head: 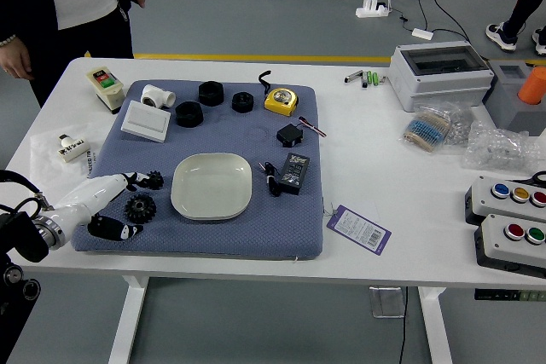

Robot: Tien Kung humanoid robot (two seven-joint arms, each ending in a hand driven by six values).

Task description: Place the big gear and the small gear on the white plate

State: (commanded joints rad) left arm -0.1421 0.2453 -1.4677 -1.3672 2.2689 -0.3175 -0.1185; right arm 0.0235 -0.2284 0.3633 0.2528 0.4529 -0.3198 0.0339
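My left hand (135, 205) reaches in from the left edge with its fingers spread around the big gear's left side, holding nothing. The big black gear (140, 208) lies on the blue mat, between the upper fingers and the lower thumb. Just above it is the small black gear (154, 180), with the upper fingertips at its left edge; whether they touch I cannot tell. The white plate (212, 187) sits on the mat to the right of both gears, with nothing on it. The right hand is out of view.
On the mat (196, 240) are black rings (189, 114), a white box (146, 121), a tape measure (281, 101) and a black adapter (294, 174). A purple tag (360, 229) lies right of the mat. A person (77, 6) stands at the far left, both hands off the objects.
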